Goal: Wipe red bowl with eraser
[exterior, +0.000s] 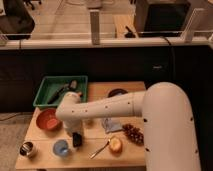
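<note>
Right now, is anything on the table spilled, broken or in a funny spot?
Nothing looks spilled or broken. The red bowl sits upright at the table's left side. The gripper is low over the table near the blue cup, fingers shut. The green bin holds utensils, and grapes lie loose on the wood.

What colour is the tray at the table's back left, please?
Green, shown in the camera view; the end effector sits lower, near the blue cup.
</note>
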{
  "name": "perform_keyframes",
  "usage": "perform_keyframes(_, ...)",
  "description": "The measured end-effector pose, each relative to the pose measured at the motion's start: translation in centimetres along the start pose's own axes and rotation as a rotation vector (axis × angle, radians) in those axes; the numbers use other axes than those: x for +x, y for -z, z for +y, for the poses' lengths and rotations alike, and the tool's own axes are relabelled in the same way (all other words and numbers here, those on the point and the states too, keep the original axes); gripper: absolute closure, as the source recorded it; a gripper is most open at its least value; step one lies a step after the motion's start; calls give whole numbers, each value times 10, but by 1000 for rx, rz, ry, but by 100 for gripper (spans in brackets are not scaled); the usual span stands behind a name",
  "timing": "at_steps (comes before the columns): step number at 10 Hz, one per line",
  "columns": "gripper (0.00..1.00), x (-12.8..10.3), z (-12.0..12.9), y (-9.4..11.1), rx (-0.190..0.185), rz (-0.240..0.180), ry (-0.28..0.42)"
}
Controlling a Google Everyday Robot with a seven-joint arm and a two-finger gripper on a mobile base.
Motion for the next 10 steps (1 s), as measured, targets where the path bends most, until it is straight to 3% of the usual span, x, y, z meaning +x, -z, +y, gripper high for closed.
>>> perform_keyframes(4,100,31,-57,52,8,101,180)
perform_keyframes(7,100,42,-76,80,12,152,253)
perform_keyframes(9,100,54,-86,75,19,145,292)
perform_keyframes(10,100,66,-91,62,22,129,312)
